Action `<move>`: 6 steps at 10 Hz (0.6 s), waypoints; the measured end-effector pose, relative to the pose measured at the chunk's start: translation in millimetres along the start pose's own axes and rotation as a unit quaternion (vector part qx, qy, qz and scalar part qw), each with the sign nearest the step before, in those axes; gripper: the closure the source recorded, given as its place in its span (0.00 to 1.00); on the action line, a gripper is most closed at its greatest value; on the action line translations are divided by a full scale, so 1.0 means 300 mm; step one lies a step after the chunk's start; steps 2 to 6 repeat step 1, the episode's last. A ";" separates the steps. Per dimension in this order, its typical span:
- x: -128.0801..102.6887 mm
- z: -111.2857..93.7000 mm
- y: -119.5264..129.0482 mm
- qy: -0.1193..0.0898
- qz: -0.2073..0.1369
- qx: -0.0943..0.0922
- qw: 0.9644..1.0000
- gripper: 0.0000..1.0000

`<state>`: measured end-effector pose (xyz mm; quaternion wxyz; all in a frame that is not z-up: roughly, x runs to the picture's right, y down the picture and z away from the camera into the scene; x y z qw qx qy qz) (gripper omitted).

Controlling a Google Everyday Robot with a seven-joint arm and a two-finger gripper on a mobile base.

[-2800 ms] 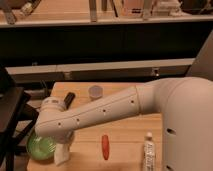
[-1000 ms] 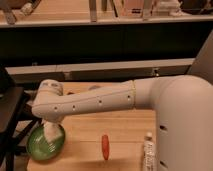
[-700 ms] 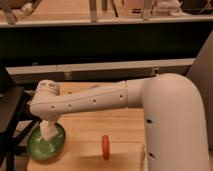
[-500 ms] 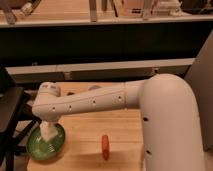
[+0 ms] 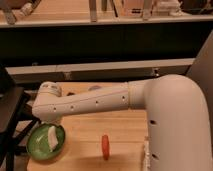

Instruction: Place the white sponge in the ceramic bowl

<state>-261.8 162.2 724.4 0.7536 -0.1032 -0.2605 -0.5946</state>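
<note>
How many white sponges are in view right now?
1. The white sponge lies tilted inside the ceramic bowl, at the table's front-left, below the gripper. The arm may hide others.

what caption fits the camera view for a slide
White sponge lies in the green ceramic bowl; gripper sits above it.

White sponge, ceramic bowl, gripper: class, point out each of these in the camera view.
white sponge (image 5: pixel 52 137), camera view, on the middle of its white face inside the bowl.
ceramic bowl (image 5: pixel 37 148), camera view, on its bare green inside.
gripper: camera view, hidden behind the arm's end above the bowl.
</note>
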 end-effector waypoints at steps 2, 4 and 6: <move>-0.007 0.019 0.003 -0.002 0.000 0.000 1.000 0.52; -0.007 0.019 0.003 -0.002 0.000 0.000 1.000 0.52; -0.007 0.019 0.003 -0.002 0.000 0.000 1.000 0.52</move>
